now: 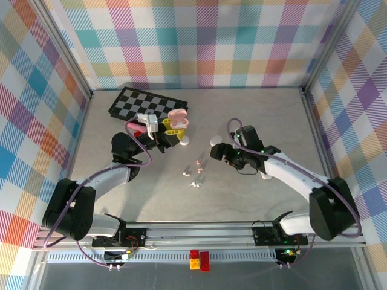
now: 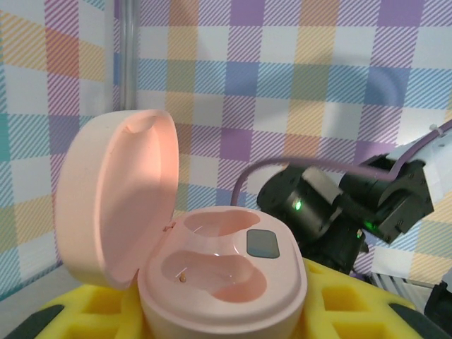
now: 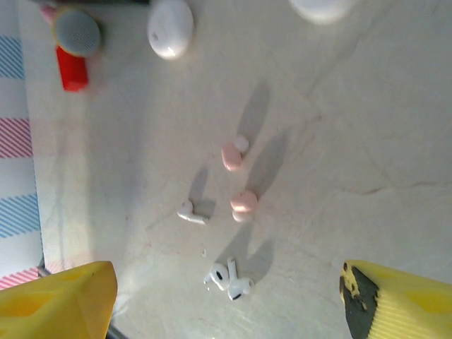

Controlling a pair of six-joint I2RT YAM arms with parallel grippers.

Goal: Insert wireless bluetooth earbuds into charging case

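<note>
The left gripper (image 1: 174, 134) is clamping the opened pink case (image 2: 222, 275) for loading while the right gripper (image 1: 217, 151), spread empty, is hovering above the earbuds (image 3: 244, 203).

We are looking at a robot test booth in a lab: checked walls (image 1: 199, 42) on metal posts (image 1: 68, 49) close round the table (image 1: 260, 115), and at the table's near edge a left arm (image 1: 103, 178) and a right arm (image 1: 290, 172) are bolted to a metal rail (image 1: 199, 232)

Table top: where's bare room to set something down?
Bare table runs from the chessboard to the right wall, and between the arm bases. Crowded: the middle, with earbuds, two white cases, and the pink case in the left gripper.
</note>
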